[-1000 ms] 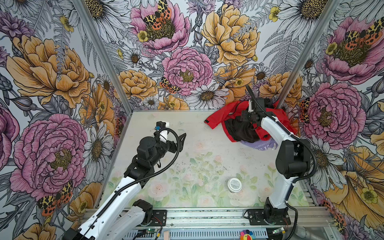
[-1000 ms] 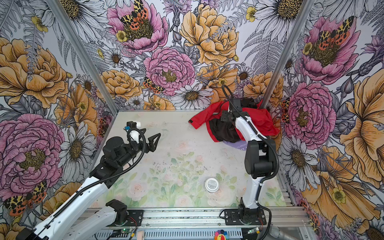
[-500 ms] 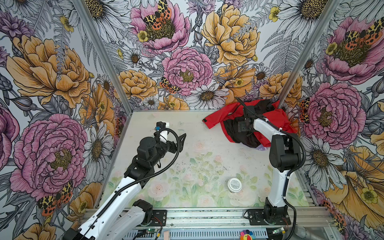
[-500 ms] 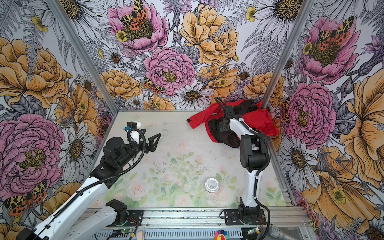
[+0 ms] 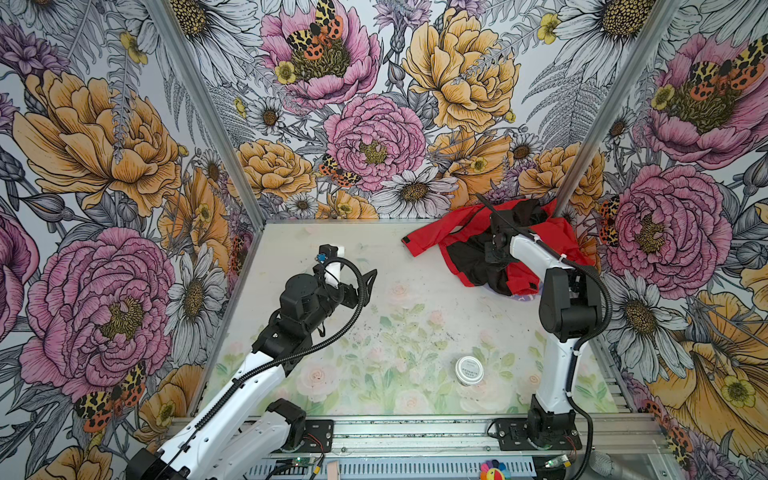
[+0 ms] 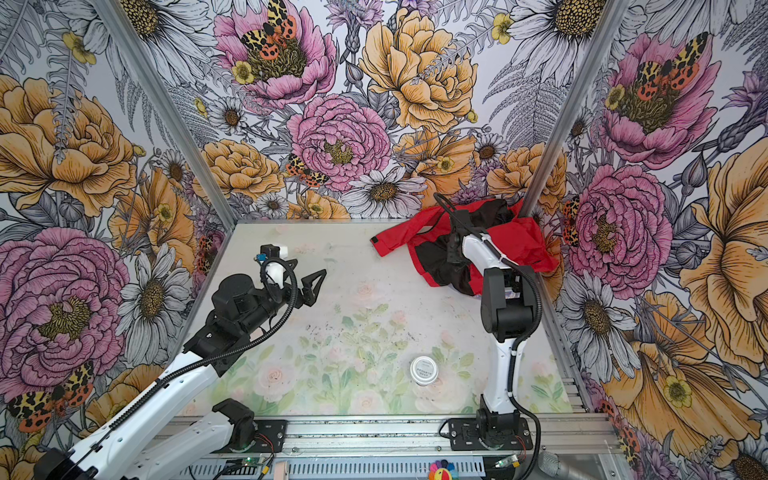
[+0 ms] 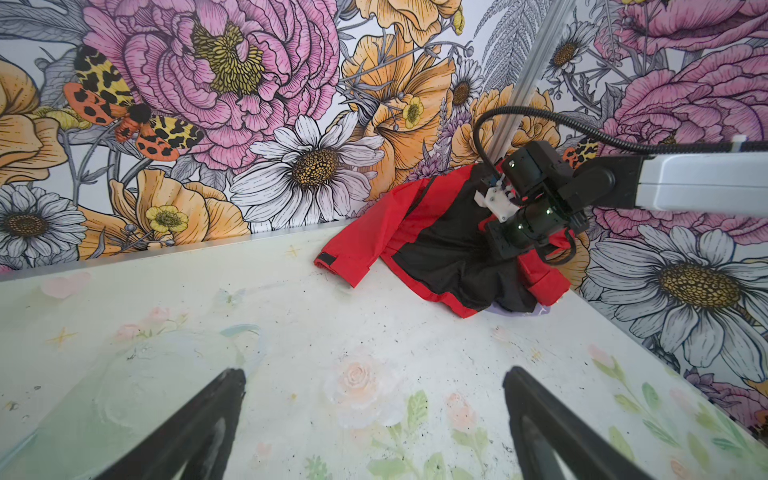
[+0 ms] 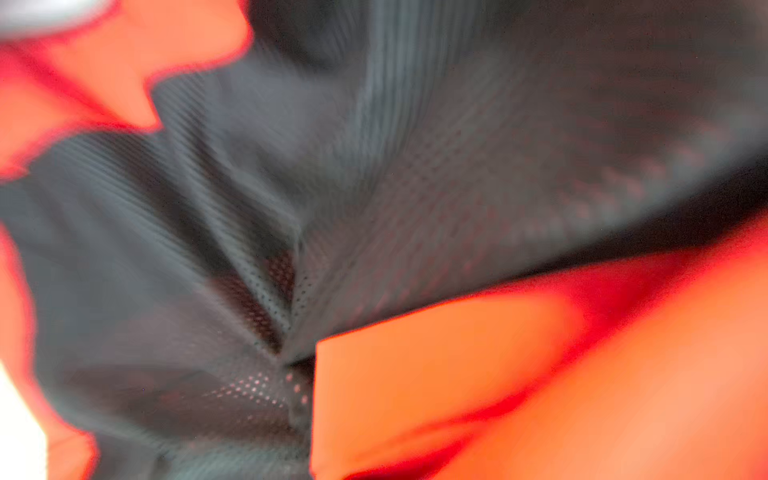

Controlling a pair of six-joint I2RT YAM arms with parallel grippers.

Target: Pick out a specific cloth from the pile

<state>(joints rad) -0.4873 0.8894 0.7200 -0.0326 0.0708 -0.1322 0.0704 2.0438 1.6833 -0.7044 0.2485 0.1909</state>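
Note:
The pile sits in the far right corner of the table. A bright red jacket [image 5: 436, 237] [image 7: 365, 245] lies over it, with black mesh fabric [image 5: 471, 264] [image 8: 415, 166] in its middle. Only a thin lavender edge of the cloth [image 5: 524, 297] [image 7: 513, 311] shows under the near side of the pile. My right gripper [image 5: 494, 259] [image 7: 505, 249] is pressed down into the black mesh, and the mesh gathers in folds towards it. Its fingers are buried in the fabric. My left gripper [image 5: 368, 286] [image 7: 374, 372] hangs open over the bare table, left of the pile and well apart from it.
A small round jar with a white lid [image 5: 468, 370] [image 6: 424, 370] stands on the table near the front right, beside the right arm's base. Floral walls close in the table [image 5: 332, 374] at the back and on both sides.
My right gripper has dropped from above the pile down into the black mesh and closed. The jacket has shifted a little. The left arm has moved slightly to the right.

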